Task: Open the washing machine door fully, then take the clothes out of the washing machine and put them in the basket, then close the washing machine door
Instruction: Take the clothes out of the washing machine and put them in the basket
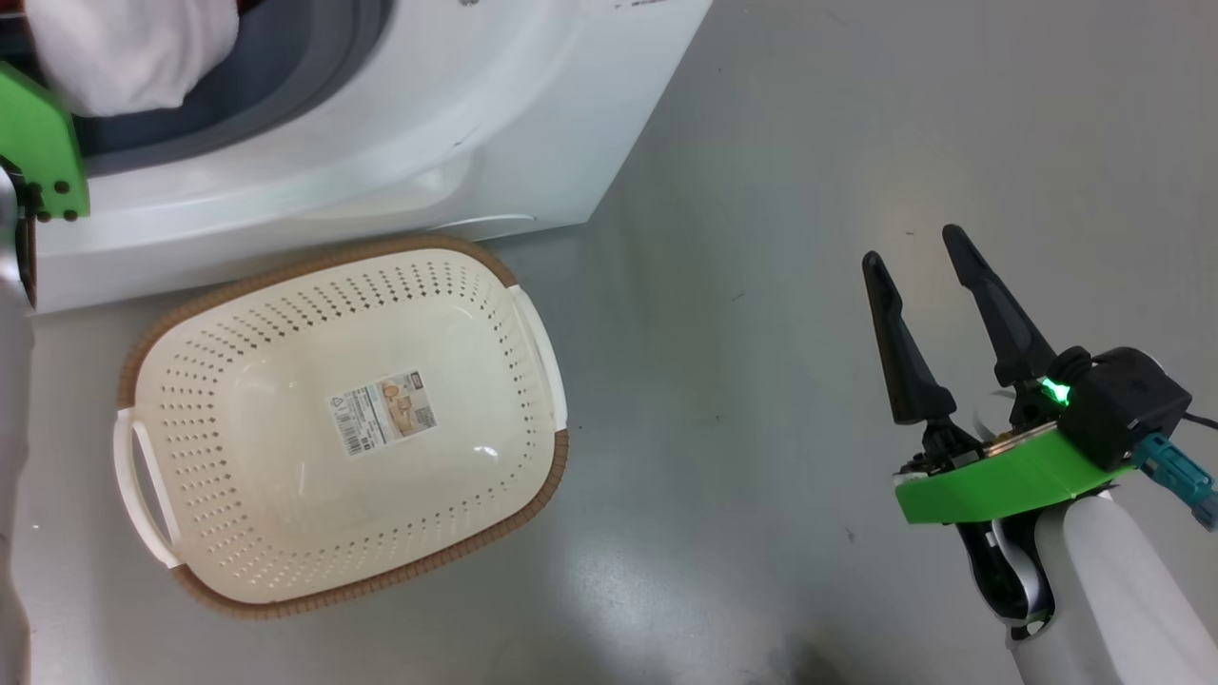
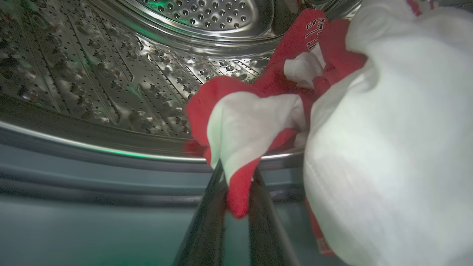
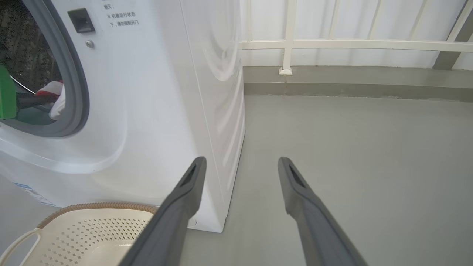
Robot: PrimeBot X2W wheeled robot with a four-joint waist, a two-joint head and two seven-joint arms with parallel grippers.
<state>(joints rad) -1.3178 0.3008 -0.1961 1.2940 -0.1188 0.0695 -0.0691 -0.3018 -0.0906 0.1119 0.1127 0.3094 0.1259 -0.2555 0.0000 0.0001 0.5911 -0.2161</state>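
Your left gripper pinches soft red-and-white clothes at the perforated steel drum's front lip, inside the white boxy washing machine. Right gripper spread above grey floor. Cream perforated plastic basket just beside machine's front.

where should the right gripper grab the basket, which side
Likely the white side handle facing the open right gripper, from above on that side: it stands off the basket rim as a thin bar with a gap behind.

The head view looks steeply down on the basket and the washing machine front. The left wrist view sits close at the mouth of the drum, facing the clothes. The low right wrist view shares basket and machine.
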